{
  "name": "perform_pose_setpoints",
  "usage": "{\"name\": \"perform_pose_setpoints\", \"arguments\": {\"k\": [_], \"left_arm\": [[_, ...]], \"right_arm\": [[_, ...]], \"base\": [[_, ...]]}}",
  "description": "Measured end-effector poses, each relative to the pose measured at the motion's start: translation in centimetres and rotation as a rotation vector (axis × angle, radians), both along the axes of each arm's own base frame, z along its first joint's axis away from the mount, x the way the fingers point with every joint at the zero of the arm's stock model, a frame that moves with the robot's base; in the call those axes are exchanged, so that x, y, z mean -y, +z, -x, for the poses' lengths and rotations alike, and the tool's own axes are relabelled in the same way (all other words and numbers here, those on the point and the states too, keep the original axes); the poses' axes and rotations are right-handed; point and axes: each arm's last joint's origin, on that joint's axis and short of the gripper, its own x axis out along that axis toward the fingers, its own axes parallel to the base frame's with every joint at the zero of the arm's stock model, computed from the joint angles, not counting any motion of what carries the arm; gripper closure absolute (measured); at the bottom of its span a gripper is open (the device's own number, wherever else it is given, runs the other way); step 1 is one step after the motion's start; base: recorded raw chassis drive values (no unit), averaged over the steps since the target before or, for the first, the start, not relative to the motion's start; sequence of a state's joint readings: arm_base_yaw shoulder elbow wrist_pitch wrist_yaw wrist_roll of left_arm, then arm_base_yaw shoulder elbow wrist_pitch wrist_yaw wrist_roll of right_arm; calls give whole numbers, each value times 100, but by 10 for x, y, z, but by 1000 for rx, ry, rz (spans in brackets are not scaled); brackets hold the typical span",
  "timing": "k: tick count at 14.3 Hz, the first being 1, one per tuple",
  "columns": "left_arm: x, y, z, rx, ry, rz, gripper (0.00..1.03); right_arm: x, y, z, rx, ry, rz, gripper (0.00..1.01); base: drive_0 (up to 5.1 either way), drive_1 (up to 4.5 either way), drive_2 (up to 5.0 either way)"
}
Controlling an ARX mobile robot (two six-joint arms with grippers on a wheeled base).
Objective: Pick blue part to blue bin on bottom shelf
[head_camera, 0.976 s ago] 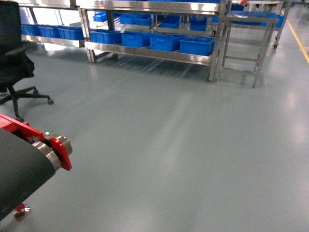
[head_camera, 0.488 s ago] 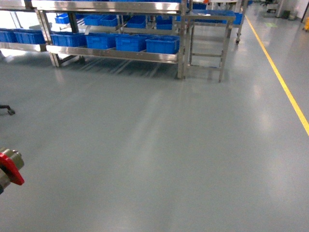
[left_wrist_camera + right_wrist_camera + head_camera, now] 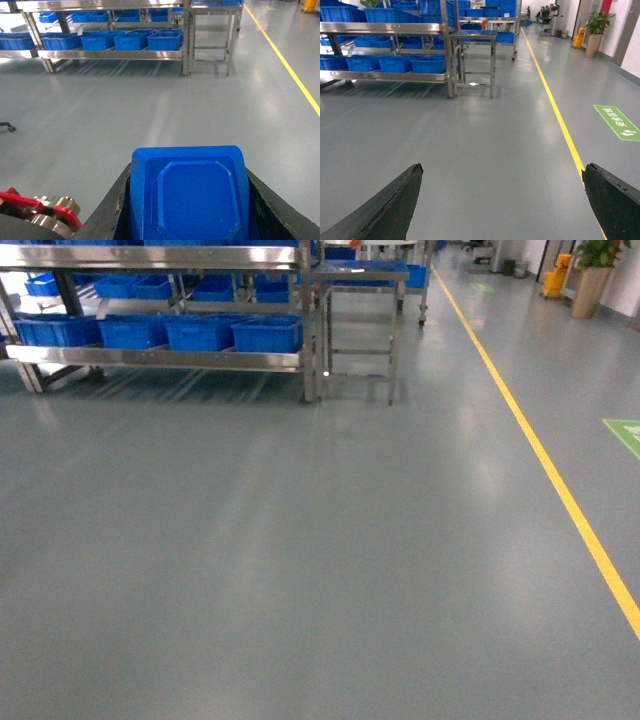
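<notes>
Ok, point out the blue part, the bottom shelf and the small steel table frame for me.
blue part [image 3: 192, 197]: left wrist view, on its raised octagonal face, between the left jaws.
bottom shelf [image 3: 170, 358]: head view, on its flat front lip.
small steel table frame [image 3: 358, 276]: head view, on its top front rail.

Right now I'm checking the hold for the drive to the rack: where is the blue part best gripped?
Keep it as held: the blue part sits between the left gripper fingers, pinched across its two long side walls from behind. Those sides look flat and roughly parallel; the raised octagonal top offers no grip.
</notes>
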State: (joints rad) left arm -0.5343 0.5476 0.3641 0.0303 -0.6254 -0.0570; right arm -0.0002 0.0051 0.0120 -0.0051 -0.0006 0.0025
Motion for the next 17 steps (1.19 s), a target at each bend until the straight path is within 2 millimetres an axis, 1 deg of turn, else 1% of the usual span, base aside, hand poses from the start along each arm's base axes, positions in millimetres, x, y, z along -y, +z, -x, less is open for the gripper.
{"name": "perform_pose_setpoints", "arguments": {"k": [4,9,17], "left_arm": [[1,0,0,-3,-8,-1,60],[0,1,0,4,-1,2,60],[0,0,0,0,-2,0,60]], "right_arm": [[0,0,0,0,-2,0,3],[0,0,0,2,-1,0,3],[0,0,0,0,-1,0,3]], "base": [[-119,-119,-119],[0,0,0],[9,421,-403]]}}
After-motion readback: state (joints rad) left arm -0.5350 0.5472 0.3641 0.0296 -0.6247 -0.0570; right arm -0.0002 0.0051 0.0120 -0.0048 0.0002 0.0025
